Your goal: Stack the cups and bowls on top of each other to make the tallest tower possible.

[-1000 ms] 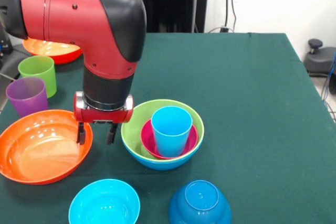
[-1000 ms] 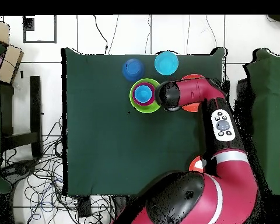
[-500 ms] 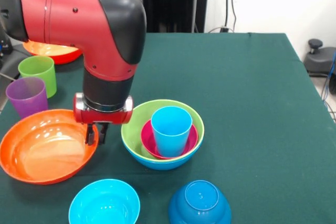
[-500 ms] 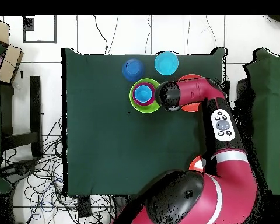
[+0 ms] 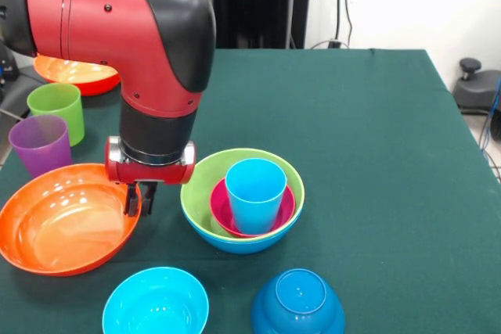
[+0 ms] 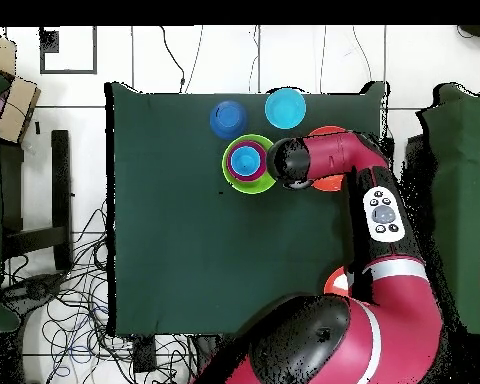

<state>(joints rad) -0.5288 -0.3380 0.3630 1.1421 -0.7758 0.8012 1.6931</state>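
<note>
The tower stands mid-table: a lime green bowl (image 5: 196, 187) nested in a blue bowl (image 5: 241, 245), holding a magenta small bowl (image 5: 222, 213) with a light blue cup (image 5: 255, 193) upright in it. In the overhead view the tower (image 6: 234, 172) is partly under the arm. Left of it lies a large orange bowl (image 5: 55, 224). My gripper (image 5: 138, 199) is shut on that bowl's right rim. A purple cup (image 5: 39, 142) and a lime green cup (image 5: 56, 109) stand behind it.
A cyan small bowl (image 5: 155, 303) sits upright and a dark blue small bowl (image 5: 297, 303) lies upside down near the front edge. A second orange bowl (image 5: 74, 76) sits at the far left, partly behind the arm. Green cloth covers the table (image 5: 376, 154).
The gripper, open astride the orange bowl's rim a second ago, has shut on it. The wrist has since shifted a little left.
</note>
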